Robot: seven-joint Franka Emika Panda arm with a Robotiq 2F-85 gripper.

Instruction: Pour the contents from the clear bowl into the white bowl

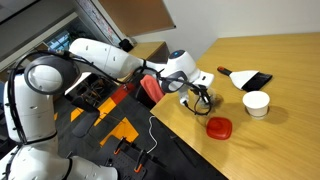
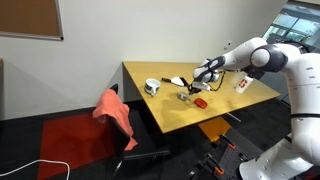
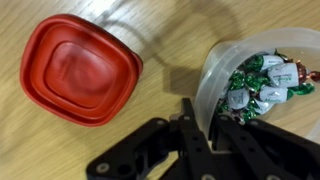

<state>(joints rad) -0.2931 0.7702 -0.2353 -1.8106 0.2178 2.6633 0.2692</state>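
Down in the wrist view, the black metal gripper has its two fingers drawn together on the near wall of the small shallow clear bowl, one finger outside the rim and one inside. The wall is milky and translucent. The contents are heaped inside, little crinkly foil-wrapped pieces in green, white and silver. There is print on the wrappers, but it is too blurred to read.

Just beside the bowl, not touching it, lies the red squarish dish, glossy plastic with rounded corners and stepped ridges. Pale wood grain shows between the two.

In an exterior view, the gripper hangs over the near side of the wooden table, and the red squarish dish sits close to that edge. The deep, straight-sided white bowl stands further along the table, well apart from the gripper, with bare tabletop between them. Behind it lies a flat black piece with a white end.

Off the table, a red cloth is draped over a chair. In that exterior view the gripper sits mid-table with the dish beside it.
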